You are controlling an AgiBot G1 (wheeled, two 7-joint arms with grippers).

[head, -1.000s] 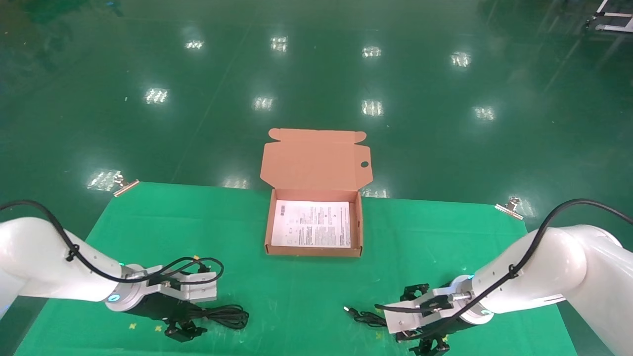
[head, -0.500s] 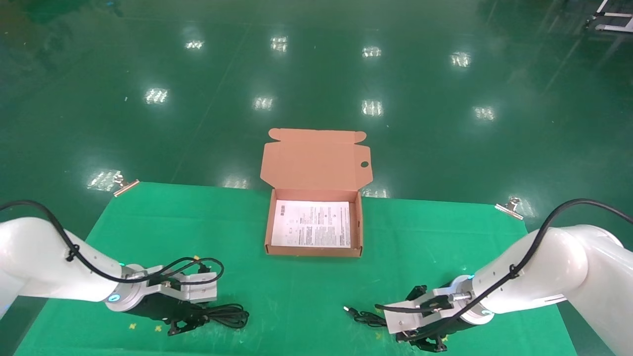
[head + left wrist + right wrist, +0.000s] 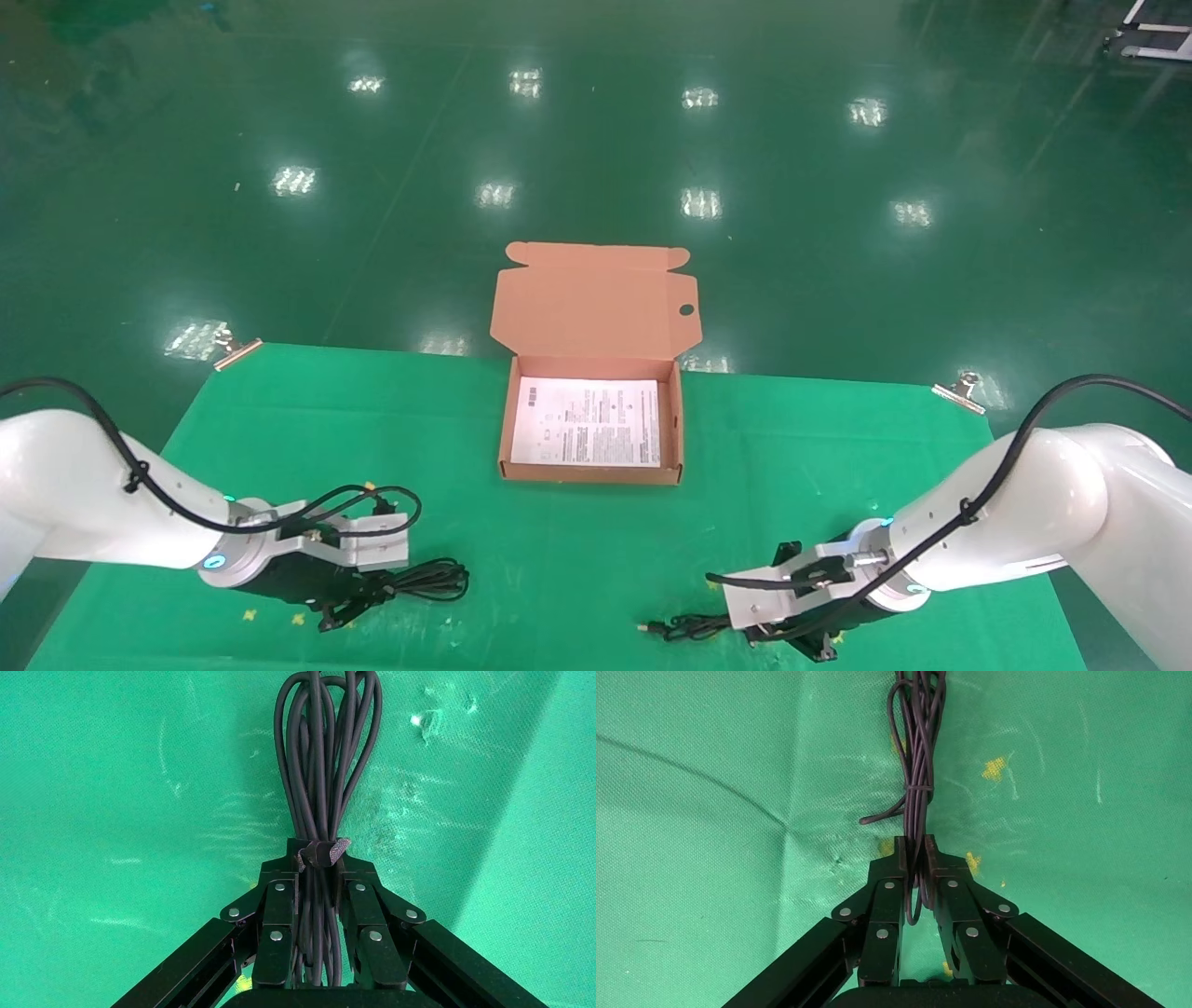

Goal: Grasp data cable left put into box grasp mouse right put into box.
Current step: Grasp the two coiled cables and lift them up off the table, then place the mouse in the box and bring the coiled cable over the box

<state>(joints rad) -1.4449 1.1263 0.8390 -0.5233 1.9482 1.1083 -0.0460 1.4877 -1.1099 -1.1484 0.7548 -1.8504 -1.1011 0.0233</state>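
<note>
Both bundles pinched, neither lifted

Now both grasps look made, so the step in hand is the pick-up before any carry. Near the front edge of the counter (image 3: pixel 279 401), well short of the box (image 3: pixel 590 475) and to its left, the left gripper (image 3: pixel 315 874) has its jaws pressed together on the data cable (image 3: pixel 325 755), just by the tie around the coil. To the right of the box, the right gripper (image 3: pixel 916 864) pinches a thin black cord bundle (image 3: pixel 918 741); no mouse body shows, so I cannot tell where the mouse lies. The box stands open with its white printed sheet (image 3: pixel 589 421) showing. Next, I judge, the left arm must raise the coil clear and carry it over the box's front wall
</note>
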